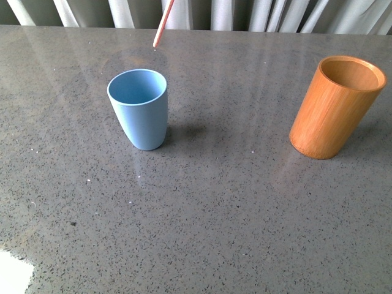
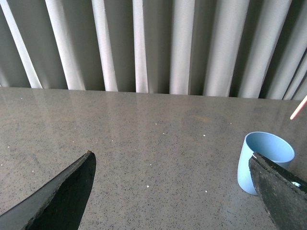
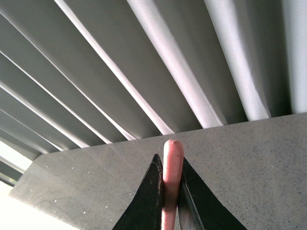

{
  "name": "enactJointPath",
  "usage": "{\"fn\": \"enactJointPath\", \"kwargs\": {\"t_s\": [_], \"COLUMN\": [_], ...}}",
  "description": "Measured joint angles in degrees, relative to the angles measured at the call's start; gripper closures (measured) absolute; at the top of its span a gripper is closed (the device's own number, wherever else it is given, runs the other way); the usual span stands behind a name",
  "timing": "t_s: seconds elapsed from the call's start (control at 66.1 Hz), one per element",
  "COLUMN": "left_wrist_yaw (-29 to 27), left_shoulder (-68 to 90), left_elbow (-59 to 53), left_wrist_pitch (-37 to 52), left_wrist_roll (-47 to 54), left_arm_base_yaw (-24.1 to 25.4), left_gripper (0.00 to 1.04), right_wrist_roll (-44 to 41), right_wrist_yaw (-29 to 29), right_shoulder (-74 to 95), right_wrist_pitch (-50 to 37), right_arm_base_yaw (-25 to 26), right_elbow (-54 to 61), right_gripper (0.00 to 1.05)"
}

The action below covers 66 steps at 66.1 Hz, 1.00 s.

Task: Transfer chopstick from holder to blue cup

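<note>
Desk: grey speckled stone, glossy, filling the foreground | Backdrop: pale grey curtain hanging in upright folds just behind the desk's far edge | Light: soft, even; folds mirrored faintly in the desk top | Near-left corner: bright white patch, overexposed

A grey stone-look table, flecked with pale and dark specks, carries a polished finish glossy enough to mirror the curtain, a pale, matt cloth hanging in soft pleats. The blue cup looks like smooth, matt plastic with barely a sheen. The holder shows orange-brown wood or bamboo, its fine lengthwise grain under a satin finish. The pink chopstick appears smooth and plastic-like, faintly shiny in the right wrist view. The left gripper and right gripper have black, matt fingers, seemingly hard plastic.
</note>
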<state>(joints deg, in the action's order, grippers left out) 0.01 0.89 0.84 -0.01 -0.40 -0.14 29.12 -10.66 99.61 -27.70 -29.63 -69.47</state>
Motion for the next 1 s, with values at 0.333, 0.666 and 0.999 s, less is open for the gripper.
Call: {"fn": "enactJointPath", "kwargs": {"t_s": [0.333,0.666,0.999], "left_wrist_yaw": [0.0,0.0,0.0], "left_shoulder": [0.0,0.0,0.0], "left_elbow": [0.0,0.0,0.0], "left_wrist_pitch": [0.0,0.0,0.0], "left_wrist_roll": [0.0,0.0,0.0], "left_arm_base_yaw": [0.0,0.0,0.0], "left_gripper": [0.09,0.09,0.09], "right_wrist_roll": [-1.9,-5.9,-6.9], "right_wrist_yaw": [-0.6,-1.9,-2.4], "right_shoulder": [5.8,10.9,12.9], "right_wrist_pitch": [-0.7,-2.2,-2.8], "right_arm_base_yaw": [-3.1,-5.6,-7.3], "right_elbow": [-0.6,-0.6,-0.6], "right_gripper": [1.02,1.02,0.96]}}
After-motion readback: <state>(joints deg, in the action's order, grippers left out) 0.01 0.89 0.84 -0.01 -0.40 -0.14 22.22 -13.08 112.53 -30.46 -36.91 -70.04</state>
